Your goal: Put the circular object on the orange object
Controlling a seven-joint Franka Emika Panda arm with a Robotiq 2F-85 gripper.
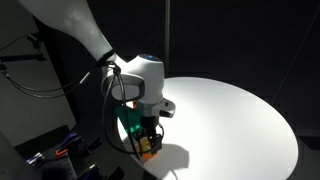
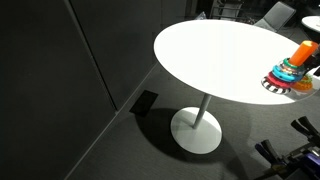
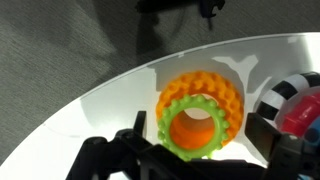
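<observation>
**Where the gripper (image 1: 148,138) hangs low at the rim of the table (image 1: 235,120), a yellow-green ring (image 3: 195,128) lies between its fingers (image 3: 140,135)**

We look at the scene from three sides, and the gripper is fully open. In the wrist view its dark fingers come in from the bottom edge. The yellow-green ring sits between them, close against the finger toward the picture's left, with a narrow gap on the other side. Whether the pads actually press on the ring we cannot say.

Through the ring's centre hole we see orange. We cannot tell whether that is the peg or the knobbly orange ring (image 3: 215,92), which is wider and shows behind and around the yellow-green one over the white tabletop. Toward the right of the wrist view is a red and black-and-white striped part of a toy (image 3: 295,105), cut off by the frame.

In an exterior view the white arm (image 1: 70,30) reaches down from the upper left. Patches of green and orange show just under the gripper, too small for us to sort out.

In an exterior view the stacking toy (image 2: 290,70) stands near the table's edge at the far right of the picture. Its orange peg (image 2: 304,48) rises upright from multicoloured rings.
</observation>
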